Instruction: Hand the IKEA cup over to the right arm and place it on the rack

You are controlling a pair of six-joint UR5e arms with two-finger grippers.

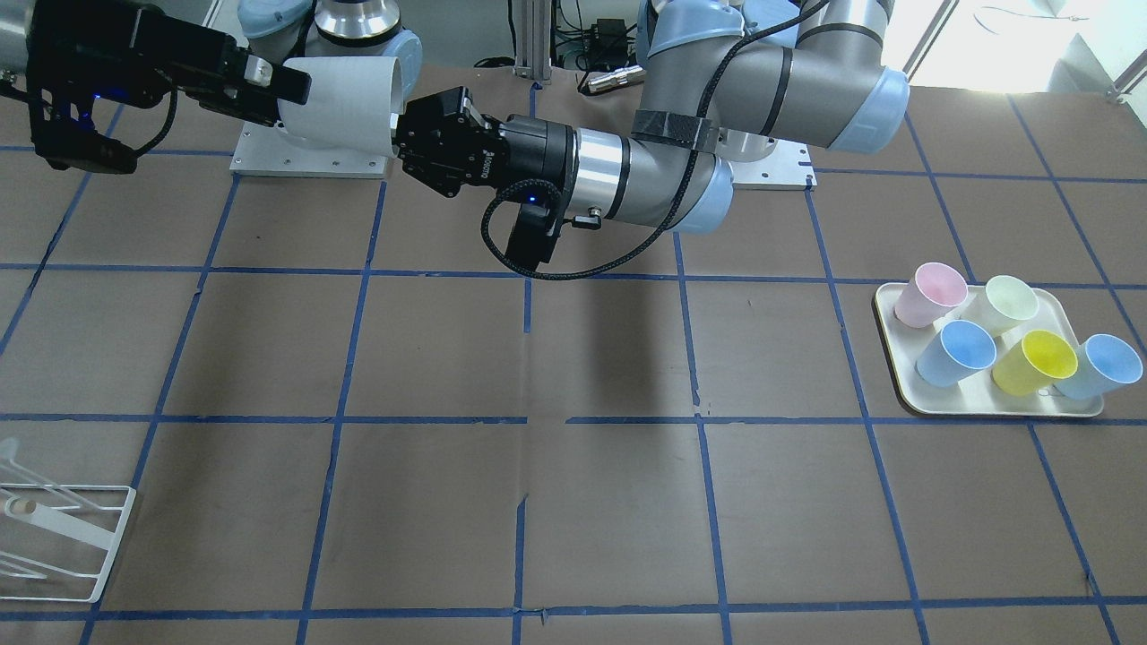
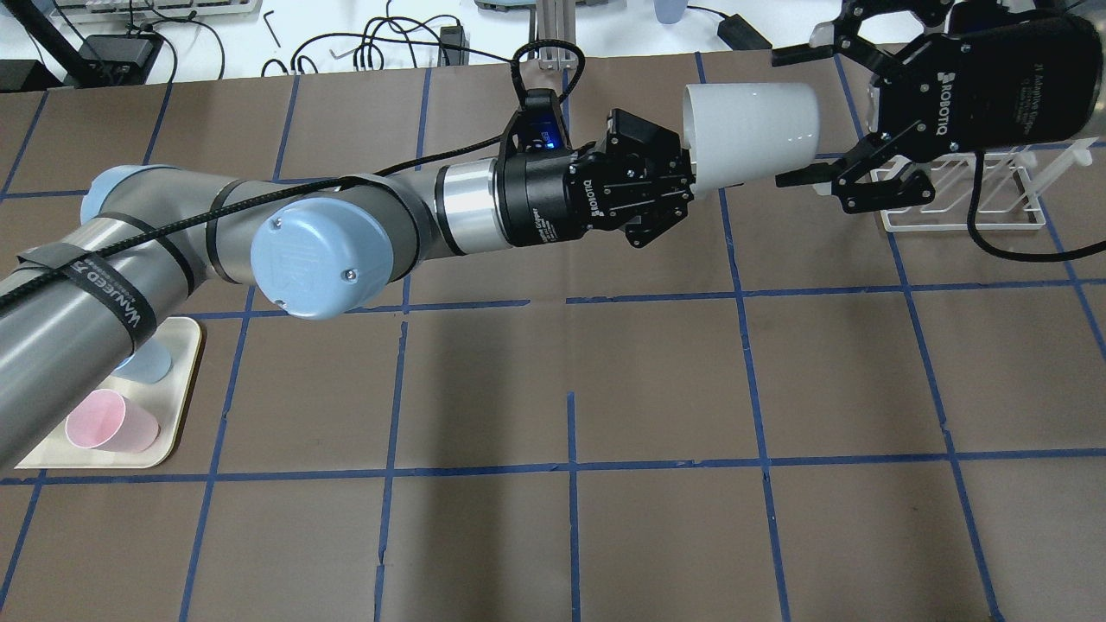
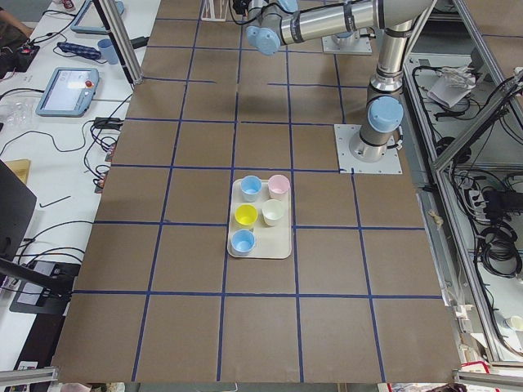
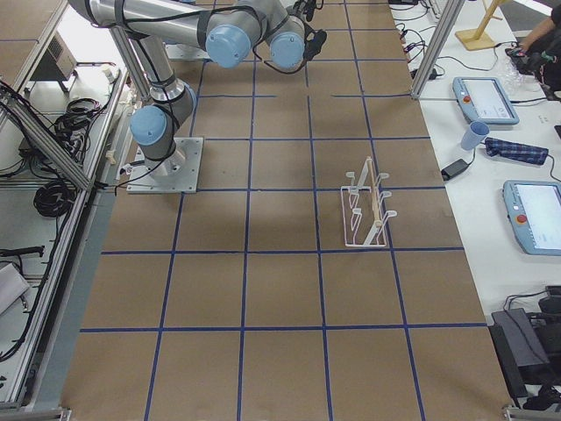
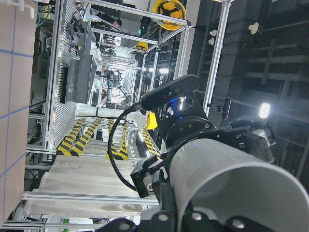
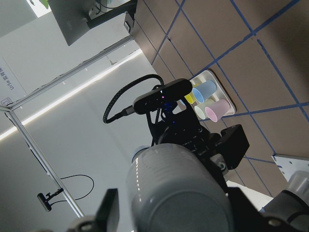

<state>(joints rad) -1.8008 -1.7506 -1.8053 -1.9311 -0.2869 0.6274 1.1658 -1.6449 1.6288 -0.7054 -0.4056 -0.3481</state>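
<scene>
The IKEA cup [image 2: 743, 130], a plain near-white tumbler, lies on its side in mid-air above the table's far half. My left gripper [image 2: 683, 168] is shut on its wide rim end. My right gripper [image 2: 782, 118] is open, one finger [image 2: 799, 53] on each side of the cup's narrow base end, with gaps showing. In the front view the cup [image 1: 345, 103] sits between both grippers near the robot's base. The right wrist view shows the cup's base [image 6: 178, 193] close up between the spread fingers. The white wire rack [image 2: 959, 203] stands on the table on the robot's right side.
A cream tray [image 1: 905, 376] holds several coloured cups: pink [image 1: 932, 296], pale green [image 1: 1008, 303], yellow [image 1: 1039, 363] and two light blue. It sits on the robot's left side. The rack also shows in the front view [image 1: 72, 537].
</scene>
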